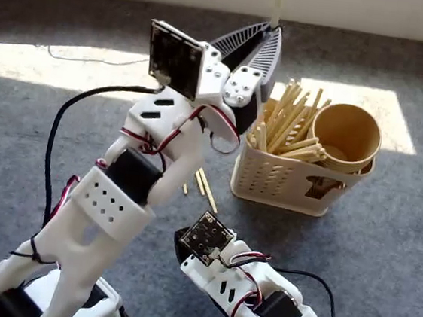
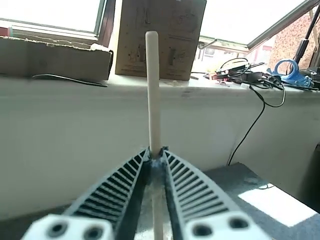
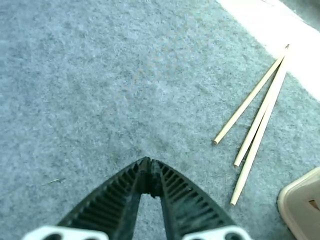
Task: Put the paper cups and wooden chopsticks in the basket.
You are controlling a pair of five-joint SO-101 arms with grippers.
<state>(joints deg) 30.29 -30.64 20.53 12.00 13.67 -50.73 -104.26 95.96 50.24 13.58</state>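
Observation:
My left gripper (image 1: 264,37) is raised behind the cream basket (image 1: 269,181) and shut on a single wooden chopstick (image 2: 152,90) that stands upright from its tips (image 2: 156,152). The basket holds a bundle of chopsticks (image 1: 285,124) and stacked paper cups (image 1: 346,135). Three loose chopsticks (image 3: 260,120) lie on the grey carpet just left of the basket, partly hidden by the left arm in the high view (image 1: 205,186). My right gripper (image 3: 149,181) hovers shut and empty over the carpet, a short way from those loose chopsticks.
Grey carpet covers the floor, with a sunlit patch (image 1: 47,62) at the back. A corner of the basket (image 3: 302,205) shows near the right gripper. A white wall (image 2: 60,135) and a windowsill with cables (image 2: 245,77) lie beyond the left gripper.

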